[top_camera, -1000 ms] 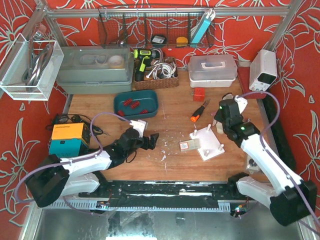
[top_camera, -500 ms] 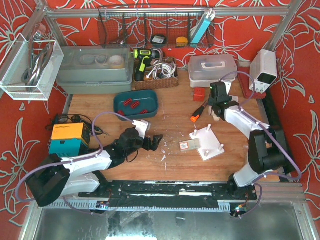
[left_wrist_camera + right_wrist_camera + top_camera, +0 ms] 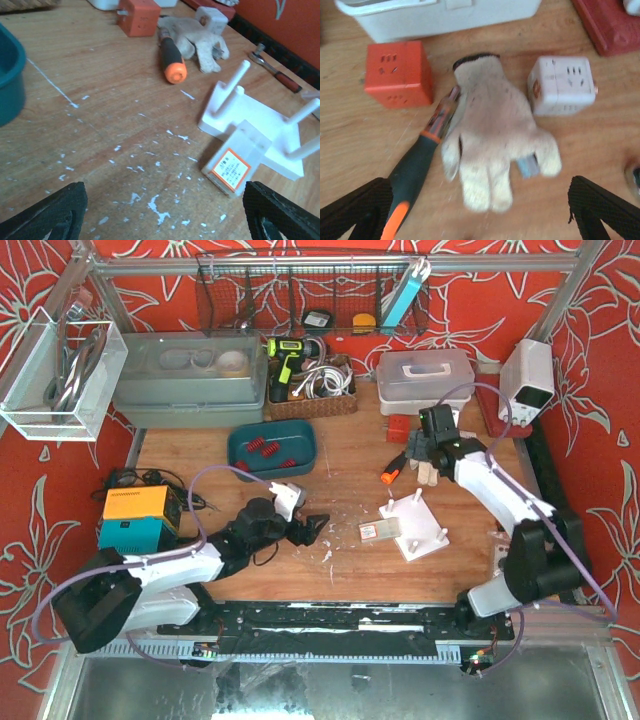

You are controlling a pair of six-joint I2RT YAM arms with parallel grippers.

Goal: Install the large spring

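Your left hand (image 3: 308, 528) is spread wide and empty over the desk (image 3: 345, 475), facing the white peg plate (image 3: 260, 125). Your right hand (image 3: 418, 452) gapes wide above the glove (image 3: 495, 140).

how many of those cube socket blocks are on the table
2: a red cube beside the screwdriver, a white cube on the glove's other side.

2 pwr cubes (image 3: 397, 74) (image 3: 562, 86), 1 glove (image 3: 492, 135), 1 scrwdrvr (image 3: 417, 170).
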